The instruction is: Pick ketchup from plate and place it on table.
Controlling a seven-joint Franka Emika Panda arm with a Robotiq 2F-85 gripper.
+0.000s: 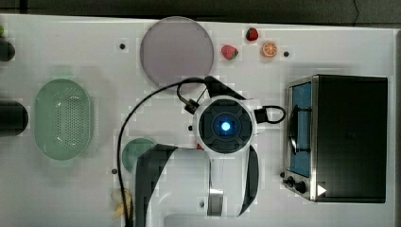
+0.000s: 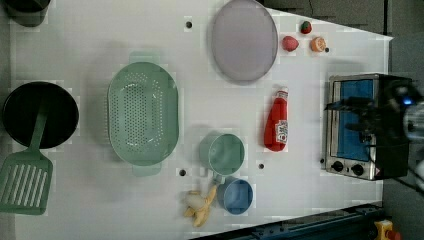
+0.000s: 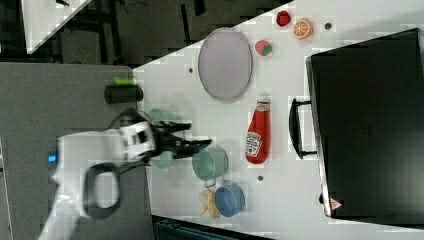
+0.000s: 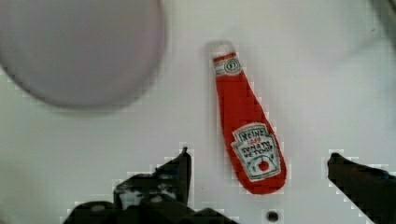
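On smooth white table (image 2: 100, 30), tapered ketchup (image 2: 277, 122)

On the table (image 2: 90, 45): one ketchup (image 2: 277, 122) bottle, one plate (image 2: 243, 40), one colander (image 2: 143, 113), two cups (image 2: 222, 153), two strawberries (image 2: 290, 43), one orange half (image 2: 318, 44), one banana (image 2: 200, 206), one toaster oven (image 2: 357, 125), one spatula (image 2: 25, 180), one black pot (image 2: 60, 115).

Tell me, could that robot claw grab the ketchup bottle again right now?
Probably yes. The gripper is open directly above the ketchup bottle, which lies flat on the bare table beside the plate, with nothing between them.
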